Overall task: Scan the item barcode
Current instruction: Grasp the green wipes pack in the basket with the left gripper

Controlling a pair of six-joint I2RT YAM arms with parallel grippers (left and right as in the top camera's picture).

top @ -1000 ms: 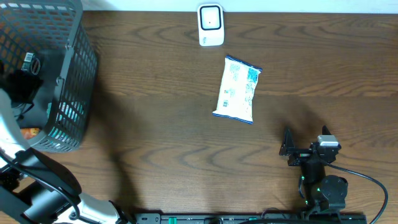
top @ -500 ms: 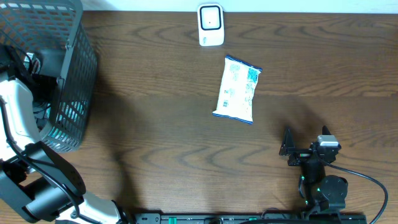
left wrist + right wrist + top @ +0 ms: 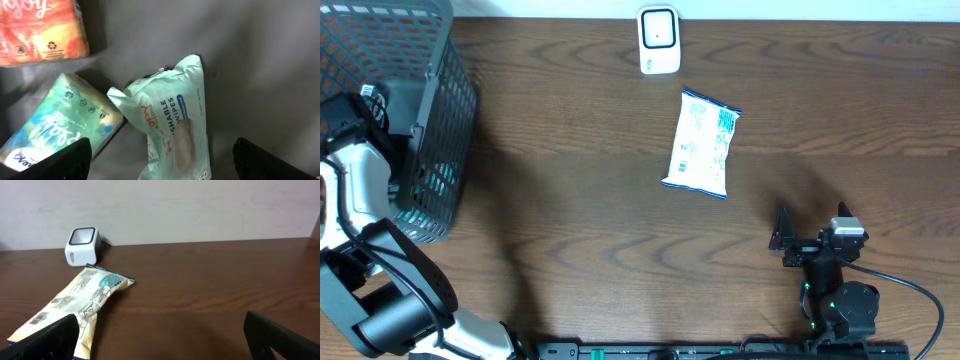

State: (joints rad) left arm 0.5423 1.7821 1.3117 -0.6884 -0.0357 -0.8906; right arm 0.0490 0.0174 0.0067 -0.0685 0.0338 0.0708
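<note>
while the left arm is reaching down into the grey mesh basket (image 3: 440, 120) at the table's far left corner, most of the dark wood table (image 3: 570, 200) is lying open. the widest free stretch is running between the basket and the right gripper (image 3: 783, 238), which is sitting near the front edge on the right. the white-and-blue snack bag (image 3: 705, 145) is lying flat near the white barcode scanner (image 3: 659, 40) but apart from it, and the scanner is standing at the back edge by the pale wall (image 3: 200, 205). the right gripper's fingers are standing spread wide with nothing between them, well apart from the bag.

inside the basket, the left gripper (image 3: 162, 167) is hanging with its fingers (image 3: 70, 157) released, grasping nothing, over a pale green wipes pack (image 3: 175, 115) that is lying on the grey floor. beside it a green-and-white packet (image 3: 60, 120) is being cut off at the lower left, and an orange packet (image 3: 40, 30) is being cropped at the top left. from overhead the mesh and the arm are making all three hard to pick out.

the wipes pack is showing "wipes" under letters ending in "able". the orange packet is showing only "joy" and a recycling mark. the snack bag's print is too small to read, and i cannot tell where its barcode is sitting.
</note>
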